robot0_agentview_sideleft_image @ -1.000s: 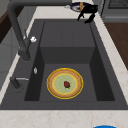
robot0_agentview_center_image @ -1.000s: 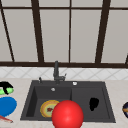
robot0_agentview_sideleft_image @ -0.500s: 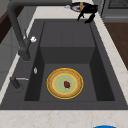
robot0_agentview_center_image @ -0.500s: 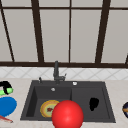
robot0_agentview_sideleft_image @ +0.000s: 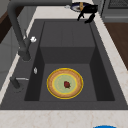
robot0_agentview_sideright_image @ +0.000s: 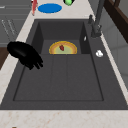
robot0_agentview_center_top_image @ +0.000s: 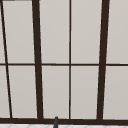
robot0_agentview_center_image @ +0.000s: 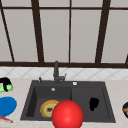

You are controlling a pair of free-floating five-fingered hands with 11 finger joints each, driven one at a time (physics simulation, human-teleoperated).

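A: Where is the right hand point(robot0_agentview_center_image: 93, 103)?

B: Over the shallow drainer half of the dark sink point(robot0_agentview_center_image: 30, 100), on the right of the front view. In the right side view it hangs above the left rim with its fingers point(robot0_agentview_sideright_image: 37, 63) pointing down and slightly parted, relaxed, holding nothing. In the left side view it shows at the far end of the sink, just in front of a dark bowl point(robot0_agentview_sideleft_image: 77, 6) on the counter.

A: And the left hand point(robot0_agentview_center_image: 5, 82)?

B: At the left edge of the front view, on the counter, wrapped over a green object point(robot0_agentview_center_image: 7, 88). I cannot make out what the object is. The fingers look curled round it, clamped on.

A: What lies nearest the right hand?

B: Nothing touches it. The deeper basin to its left holds a yellow-rimmed plate point(robot0_agentview_sideleft_image: 65, 83) with a small red piece point(robot0_agentview_sideleft_image: 66, 84) at its middle, well apart from the hand.

A: Anything else about?

B: A red ball point(robot0_agentview_center_image: 67, 115) sits in front of the sink in the front view, covering part of the plate. A blue plate point(robot0_agentview_center_image: 6, 106) lies on the left counter, with a red utensil point(robot0_agentview_center_image: 5, 118) beside it. The faucet point(robot0_agentview_center_image: 56, 72) stands behind the basin, below the window point(robot0_agentview_center_top_image: 70, 60).
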